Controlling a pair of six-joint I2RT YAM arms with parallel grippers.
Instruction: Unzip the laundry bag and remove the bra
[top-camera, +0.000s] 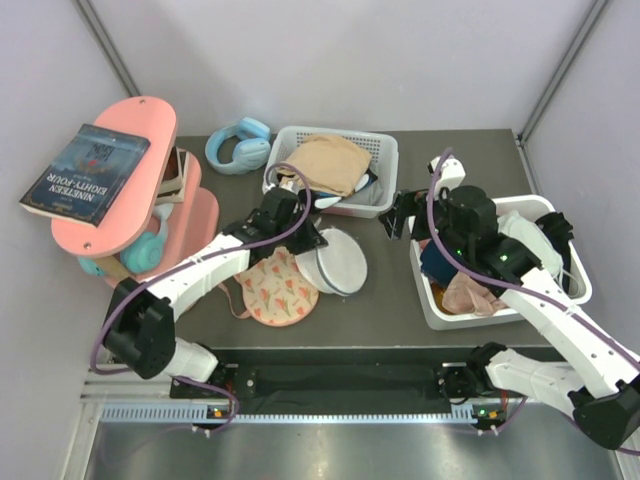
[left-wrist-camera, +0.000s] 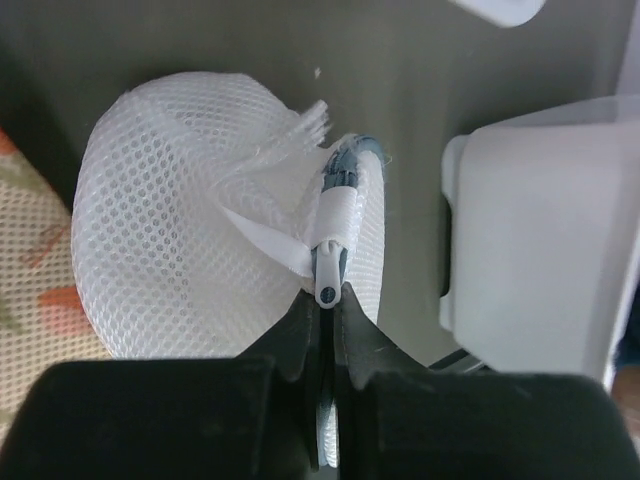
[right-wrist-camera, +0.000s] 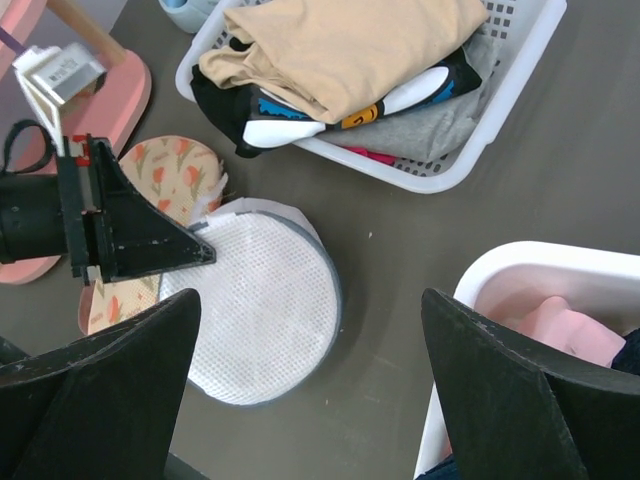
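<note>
Left tool (left-wrist-camera: 325, 310): jaws pressed together on the zip pull (left-wrist-camera: 326, 285) of the laundry bag (top-camera: 338, 262). The grey-blue tab stands pinched edge-on between the pads, and mesh bunches up around it. The grip looks chosen to drag the slider round the dark rim. The bag is held tilted up by this grip, without the right tool steadying it.

Right tool (right-wrist-camera: 307, 300): fingers spread wide with nothing between them, hanging above the gap between bag and tub. Judged to be waiting clear of the left arm's work, ready to pin the bag or take the garment.

The bra (top-camera: 278, 290) lies flat on the surface, print up, touching the bag's left edge, with a thin strap trailing outward. In the right wrist view a white flap lifts at the bag's rim next to it. Nothing peach shows through the mesh, so the bra is judged out, or nearly so. How far the zip is open cannot be told.

Containers:
- Slatted basket (top-camera: 390, 150), behind the bag: folded tan garment (top-camera: 330, 162) on top, black printed and grey pieces under it.
- White tub (top-camera: 432, 300), to the right: dark blue cloth and a pale pink piece inside, partly hidden by the right arm.
</note>
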